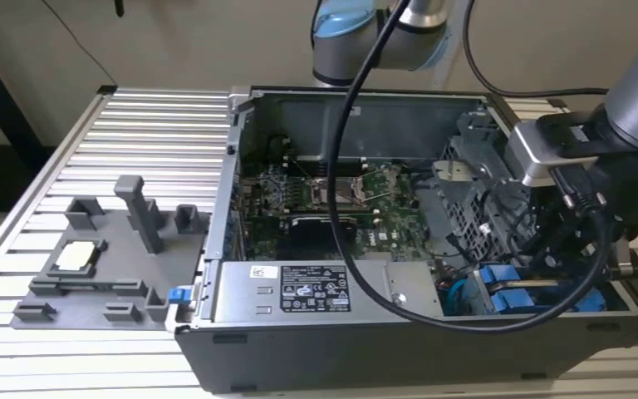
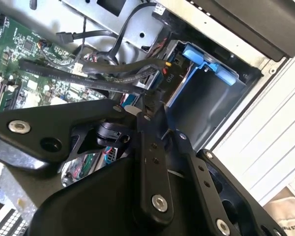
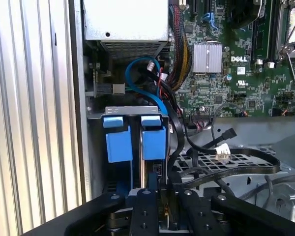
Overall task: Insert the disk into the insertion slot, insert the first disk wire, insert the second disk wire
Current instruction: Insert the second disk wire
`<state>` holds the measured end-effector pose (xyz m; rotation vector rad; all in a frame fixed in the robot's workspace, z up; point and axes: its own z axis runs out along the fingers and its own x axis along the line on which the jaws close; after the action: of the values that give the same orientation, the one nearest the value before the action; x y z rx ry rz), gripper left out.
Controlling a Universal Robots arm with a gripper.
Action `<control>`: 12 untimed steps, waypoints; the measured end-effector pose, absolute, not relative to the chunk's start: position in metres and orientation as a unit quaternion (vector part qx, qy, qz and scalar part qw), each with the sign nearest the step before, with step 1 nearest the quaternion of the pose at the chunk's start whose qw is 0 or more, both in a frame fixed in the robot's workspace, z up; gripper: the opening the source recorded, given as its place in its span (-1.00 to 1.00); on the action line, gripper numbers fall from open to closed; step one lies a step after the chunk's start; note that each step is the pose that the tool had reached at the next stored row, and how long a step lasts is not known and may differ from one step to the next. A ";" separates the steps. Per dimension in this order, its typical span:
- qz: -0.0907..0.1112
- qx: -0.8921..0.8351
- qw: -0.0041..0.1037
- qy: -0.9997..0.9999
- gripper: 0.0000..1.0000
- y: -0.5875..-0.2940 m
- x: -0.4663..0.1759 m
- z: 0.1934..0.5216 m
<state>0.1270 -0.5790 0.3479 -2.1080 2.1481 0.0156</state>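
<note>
— Where is the disk?
— The disk [image 3: 153, 142] sits in the insertion slot [image 3: 132, 110] of the grey cage, just beside the other blue-tabbed drive [image 3: 119, 145].
— And your jaws?
— My gripper [image 3: 167, 196] hangs at the disk's end, jaws nearly together, pinching a black wire [image 3: 181, 142].

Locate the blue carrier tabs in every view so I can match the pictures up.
Exterior view: the blue carrier tabs sit low in the open case, toward the exterior view's right.
First wrist view: two tabs stand side by side, next to the black cable bundle.
Second wrist view: one tab lies beyond the black cables.
Shared landmark: the green motherboard.
</note>
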 end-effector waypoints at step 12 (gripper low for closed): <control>0.005 -0.699 0.066 0.712 -0.51 -0.579 0.127 0.361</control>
<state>0.1268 -0.5790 0.3614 -2.1084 2.1483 0.0152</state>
